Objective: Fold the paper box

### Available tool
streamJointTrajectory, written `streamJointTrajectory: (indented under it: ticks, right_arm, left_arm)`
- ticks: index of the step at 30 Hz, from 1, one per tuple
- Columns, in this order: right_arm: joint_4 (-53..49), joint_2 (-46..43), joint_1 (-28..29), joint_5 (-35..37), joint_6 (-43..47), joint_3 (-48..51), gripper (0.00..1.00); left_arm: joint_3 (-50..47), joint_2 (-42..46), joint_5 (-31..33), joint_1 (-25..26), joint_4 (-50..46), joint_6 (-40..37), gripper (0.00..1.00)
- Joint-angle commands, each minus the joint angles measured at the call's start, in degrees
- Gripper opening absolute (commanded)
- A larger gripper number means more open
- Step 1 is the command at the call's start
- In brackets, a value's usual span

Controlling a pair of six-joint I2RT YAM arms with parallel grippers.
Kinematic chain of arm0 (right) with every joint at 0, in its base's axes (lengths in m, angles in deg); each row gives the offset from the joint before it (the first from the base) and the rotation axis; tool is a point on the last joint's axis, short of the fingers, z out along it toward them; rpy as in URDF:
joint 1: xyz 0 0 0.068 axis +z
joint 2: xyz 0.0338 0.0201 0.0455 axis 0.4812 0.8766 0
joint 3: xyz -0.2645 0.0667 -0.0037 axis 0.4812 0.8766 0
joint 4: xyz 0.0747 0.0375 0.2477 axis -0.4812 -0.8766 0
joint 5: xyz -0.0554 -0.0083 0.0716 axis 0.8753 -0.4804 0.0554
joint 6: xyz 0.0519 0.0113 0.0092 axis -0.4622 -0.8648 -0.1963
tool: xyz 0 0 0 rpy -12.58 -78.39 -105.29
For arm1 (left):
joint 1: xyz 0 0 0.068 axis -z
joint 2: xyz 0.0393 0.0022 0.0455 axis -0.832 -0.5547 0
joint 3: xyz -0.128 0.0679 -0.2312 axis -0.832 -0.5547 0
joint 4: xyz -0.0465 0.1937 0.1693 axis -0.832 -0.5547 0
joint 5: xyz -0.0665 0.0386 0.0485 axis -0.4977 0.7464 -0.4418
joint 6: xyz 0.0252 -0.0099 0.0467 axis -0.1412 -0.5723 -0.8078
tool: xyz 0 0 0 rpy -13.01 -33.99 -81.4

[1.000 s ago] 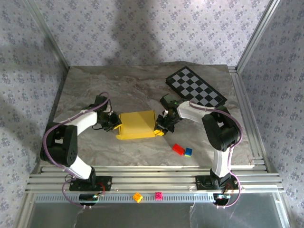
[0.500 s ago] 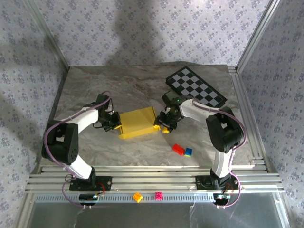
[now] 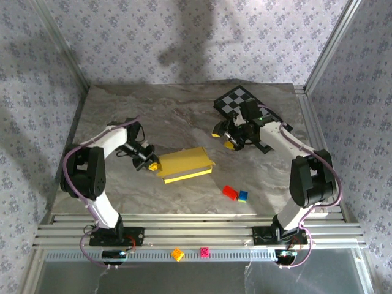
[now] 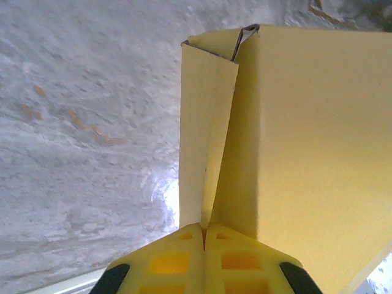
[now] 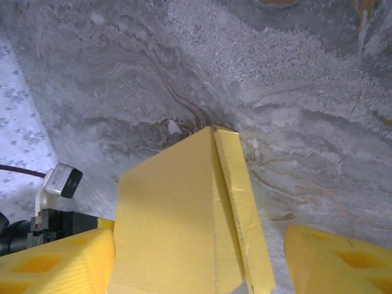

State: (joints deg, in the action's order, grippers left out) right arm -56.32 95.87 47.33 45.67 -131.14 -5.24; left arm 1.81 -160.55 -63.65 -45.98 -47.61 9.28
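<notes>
Pulling back from the box's right end, the right end effector [image 3: 228, 139] had moved away toward the checkerboard mat since a second before, and its fingers [image 5: 56, 260] had spread wide apart with nothing held between them. Meanwhile the paper box [image 3: 184, 165] had swung so that its right end lay a little farther from the arm bases.

Nearest the bases, an orange toy brick [image 3: 177, 253] and a pink toy brick [image 3: 204, 252] sat on the metal rail, well behind both end effectors. On the marbled worktop [image 3: 122, 116], a red brick [image 3: 229, 192] and a blue brick [image 3: 243, 196] lay touching each other, nearer than the right end effector and to the near right of the box.

Between the two end effectors, the yellow box rested on the worktop. The left end effector [image 3: 152, 164] was pressed together on a thin flap at its left end, and in the left wrist view the flap's edge ran straight into the seam between the closed fingers [image 4: 171, 260]. The box stood ahead of the right end effector, apart from it.

Farthest off, the checkerboard mat [image 3: 234, 100] lay just beyond the right end effector, partly under that arm.
</notes>
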Motion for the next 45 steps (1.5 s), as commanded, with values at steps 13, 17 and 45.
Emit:
streamJointTrajectory:
  ticks: [13,17,45]
  right_arm:
    - [22.2,4.4,2.4,-14.5,-26.2,17.3,0.85]
    - [24.7,4.7,3.8,-14.3,-30.7,17.8,0.84]
    - [17.9,0.6,5.2,-6.0,-43.0,14.1,0.40]
  left_arm:
    - [2.0,-3.0,-7.8,-1.2,-2.5,-0.2,0.00]
    - [1.4,-3.2,-8.4,-1.4,-1.5,0.3,0.00]
    - [6.0,5.3,-0.7,-3.6,0.1,9.5,1.00]
